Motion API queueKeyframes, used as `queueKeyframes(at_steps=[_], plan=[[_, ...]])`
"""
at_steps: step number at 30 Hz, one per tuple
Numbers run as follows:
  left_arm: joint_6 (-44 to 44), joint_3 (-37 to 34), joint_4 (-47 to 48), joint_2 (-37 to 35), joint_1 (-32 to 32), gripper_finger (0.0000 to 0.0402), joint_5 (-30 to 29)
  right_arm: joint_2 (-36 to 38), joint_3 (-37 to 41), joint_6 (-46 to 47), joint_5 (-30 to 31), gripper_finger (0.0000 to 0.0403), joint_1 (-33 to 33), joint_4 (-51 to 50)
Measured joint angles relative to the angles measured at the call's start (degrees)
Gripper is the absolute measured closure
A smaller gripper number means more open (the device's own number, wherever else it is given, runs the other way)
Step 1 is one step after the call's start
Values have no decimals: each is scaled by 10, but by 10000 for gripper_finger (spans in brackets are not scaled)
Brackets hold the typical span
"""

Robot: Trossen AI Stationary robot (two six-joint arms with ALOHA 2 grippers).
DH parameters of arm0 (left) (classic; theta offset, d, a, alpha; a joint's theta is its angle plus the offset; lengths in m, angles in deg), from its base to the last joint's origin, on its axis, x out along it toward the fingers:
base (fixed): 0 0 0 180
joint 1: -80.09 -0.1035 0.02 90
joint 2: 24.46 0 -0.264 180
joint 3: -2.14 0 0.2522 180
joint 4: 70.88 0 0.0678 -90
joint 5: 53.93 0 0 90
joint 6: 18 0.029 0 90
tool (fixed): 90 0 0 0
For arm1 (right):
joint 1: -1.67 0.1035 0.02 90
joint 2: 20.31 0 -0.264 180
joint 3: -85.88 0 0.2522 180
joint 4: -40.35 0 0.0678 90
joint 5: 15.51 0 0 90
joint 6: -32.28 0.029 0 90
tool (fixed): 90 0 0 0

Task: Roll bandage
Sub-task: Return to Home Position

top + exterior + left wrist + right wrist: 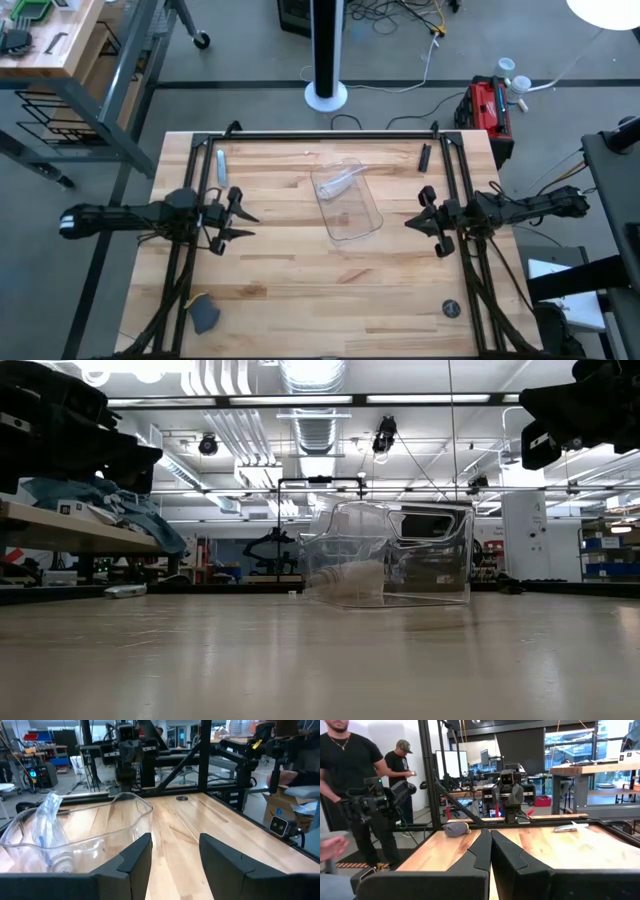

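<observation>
Pale butcher-block wood forms the bench point(300, 290). Near its middle stands a clear rectangular plastic tray point(358, 218), set at a slight angle. The bandage point(340, 183) lies inside the tray, at the end nearer the top of the high view. It is a small whitish roll wrapped in a crinkly clear plastic bag point(49, 817). In the left wrist view the roll sits low on the tray floor, with the bag rising above it.

The left gripper point(246, 222) is held above the bench on the tray's left, apart from it. Its two dark fingers point(135, 855) are spread, with bare wood showing between them and nothing held. The right gripper point(413, 222) hangs on the tray's right, also apart from it, with its two fingers pressed together on nothing. The two grippers face each other across the tray.

Other things lie around the bench:
- a slim grey-blue strip point(221, 165) toward the upper left corner in the high view;
- a short black bar point(424, 156) toward the upper right corner;
- a crumpled grey-and-yellow cloth lump point(203, 315) near the lower left edge;
- a small dark round disc point(452, 309) near the lower right.

A red toolbox point(488, 103) sits on the floor past the bench's upper right corner. In the right wrist view, a person in a black shirt point(350, 770) and a person in a cap point(401, 767) stand beyond the bench.
</observation>
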Motion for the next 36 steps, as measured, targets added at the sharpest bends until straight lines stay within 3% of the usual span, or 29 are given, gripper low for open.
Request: queueKeyframes(at_steps=[12, 36], plan=[[0, 0, 0, 39, 0, 255, 0, 0, 0, 0, 0, 401, 0, 0], [0, 0, 0, 95, 0, 214, 0, 0, 0, 0, 0, 401, 0, 0]])
